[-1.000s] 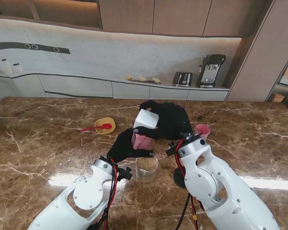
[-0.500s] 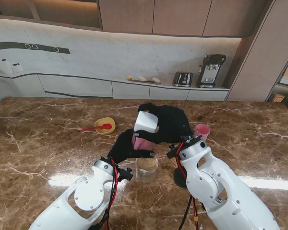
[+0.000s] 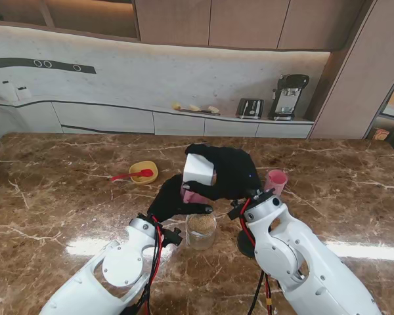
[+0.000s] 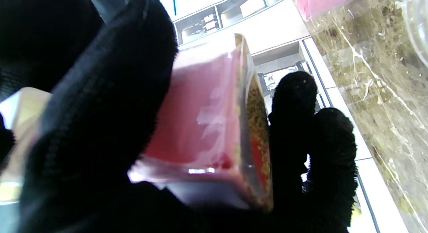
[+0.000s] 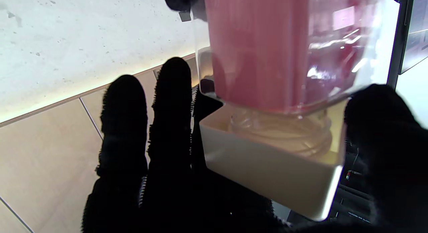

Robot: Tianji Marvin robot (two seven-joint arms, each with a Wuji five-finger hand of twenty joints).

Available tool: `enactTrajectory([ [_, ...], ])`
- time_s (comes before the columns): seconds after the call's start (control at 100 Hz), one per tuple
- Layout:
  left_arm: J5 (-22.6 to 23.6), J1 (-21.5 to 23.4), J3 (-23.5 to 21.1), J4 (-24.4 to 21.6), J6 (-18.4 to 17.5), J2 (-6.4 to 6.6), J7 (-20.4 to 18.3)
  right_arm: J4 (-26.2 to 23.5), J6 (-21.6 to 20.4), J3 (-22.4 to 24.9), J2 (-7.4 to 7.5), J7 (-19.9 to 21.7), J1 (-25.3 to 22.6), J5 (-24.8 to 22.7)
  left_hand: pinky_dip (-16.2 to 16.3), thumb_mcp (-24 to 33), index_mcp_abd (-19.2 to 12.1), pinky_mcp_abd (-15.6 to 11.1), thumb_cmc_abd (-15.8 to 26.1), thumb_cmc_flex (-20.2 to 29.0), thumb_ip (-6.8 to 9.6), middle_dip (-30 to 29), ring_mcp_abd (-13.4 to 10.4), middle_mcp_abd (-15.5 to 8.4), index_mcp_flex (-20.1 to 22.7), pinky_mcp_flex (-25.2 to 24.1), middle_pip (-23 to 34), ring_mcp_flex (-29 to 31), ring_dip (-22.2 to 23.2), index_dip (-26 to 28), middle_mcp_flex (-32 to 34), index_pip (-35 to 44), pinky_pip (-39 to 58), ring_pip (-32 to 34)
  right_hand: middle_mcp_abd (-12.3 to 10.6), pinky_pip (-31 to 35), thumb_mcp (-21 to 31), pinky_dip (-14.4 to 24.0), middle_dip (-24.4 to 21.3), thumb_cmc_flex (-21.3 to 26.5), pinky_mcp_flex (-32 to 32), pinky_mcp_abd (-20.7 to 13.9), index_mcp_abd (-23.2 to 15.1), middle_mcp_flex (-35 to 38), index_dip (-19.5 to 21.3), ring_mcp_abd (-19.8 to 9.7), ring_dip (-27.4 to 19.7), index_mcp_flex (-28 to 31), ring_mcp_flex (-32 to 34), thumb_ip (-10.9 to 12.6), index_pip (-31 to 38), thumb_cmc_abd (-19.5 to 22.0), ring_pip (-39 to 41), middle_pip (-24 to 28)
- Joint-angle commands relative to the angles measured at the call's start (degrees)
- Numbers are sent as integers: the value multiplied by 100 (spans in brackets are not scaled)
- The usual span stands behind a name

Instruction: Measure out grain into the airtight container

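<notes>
**op_marvin:** Stand view has the right hand (image 3: 231, 172) holding the white cup-shaped lid over the neck of the pink grain dispenser (image 3: 198, 172). The left hand is closed on the dispenser's clear and pink body just under that lid, I figure to hold it steady while the right hand works the lid.

**grainbot_fan:** Where's the airtight container?

**op_marvin:** Round glass jar (image 3: 201, 230), on the marble countertop (image 3: 59, 210) nearer to me than both hands, almost directly beneath them, lid off, some grain already in the bottom. Left wrist cam shows grain inside the dispenser, through its clear wall, but it's blurry, so I can't say how full. Right wrist is rolled hard with the forearm reaching away from me; left forearm angles up from my left, fingers curled round the dispenser.
</notes>
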Motion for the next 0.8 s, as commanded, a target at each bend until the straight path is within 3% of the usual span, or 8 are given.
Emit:
enactTrajectory([
  [0.0, 2, -6, 15, -85, -28, -44, 13, 30, -5, 58, 21, 164, -100, 65, 82, 1548, -1607, -119, 2697, 1091, -90, 21, -404, -705, 1167, -57, 402, 68, 63, 214, 408, 1184, 120, 11, -170, -115, 286, 161, -152, 552, -104, 24, -602, -171, -30, -48, -116, -77, -180, 542, 17, 295, -143, -159],
  [0.28, 3, -4, 9, -95, -23, -40, 1, -137, -20, 188, 13, 342, -193, 269, 79, 1540, -1628, -140, 2699, 1086, -91, 21, -426, -721, 1167, -61, 405, 62, 61, 214, 409, 1188, 114, 7, -162, -381, -212, 262, -245, 594, -350, 111, -502, -371, -31, 15, -251, -232, -394, 577, -143, 241, -495, -259],
  [0.48, 5, -13, 5, -94, -36, -45, 16, -105, 10, 178, 24, 338, -228, 207, 79, 1543, -1638, -144, 2697, 1084, -89, 22, -433, -741, 1165, -52, 410, 71, 59, 217, 411, 1196, 117, 7, -132, -564, -964, 342, -292, 463, -513, 107, -138, -852, -160, 17, -253, -886, -595, 762, -646, 452, -603, -379],
  [0.6, 0, -12, 8, -95, -40, -44, 13, -92, 59, 159, 24, 350, -239, 216, 78, 1550, -1636, -140, 2698, 1082, -89, 22, -419, -730, 1166, -50, 415, 72, 61, 219, 418, 1202, 117, 8, -97, -616, -1039, 353, -319, 279, -578, 90, 14, -1048, -200, 27, -256, -1099, -690, 817, -785, 522, -635, -421],
  [0.79, 17, -3, -3, -102, -44, -34, -4, -166, 105, 194, 39, 580, -240, 324, 77, 1553, -1627, -140, 2688, 1082, -91, 23, -419, -725, 1171, -46, 415, 76, 62, 218, 416, 1203, 118, 7, -94, -617, -921, 407, -363, 38, -577, 58, 0, -895, -205, 18, -246, -894, -691, 869, -765, 853, -621, -388],
])
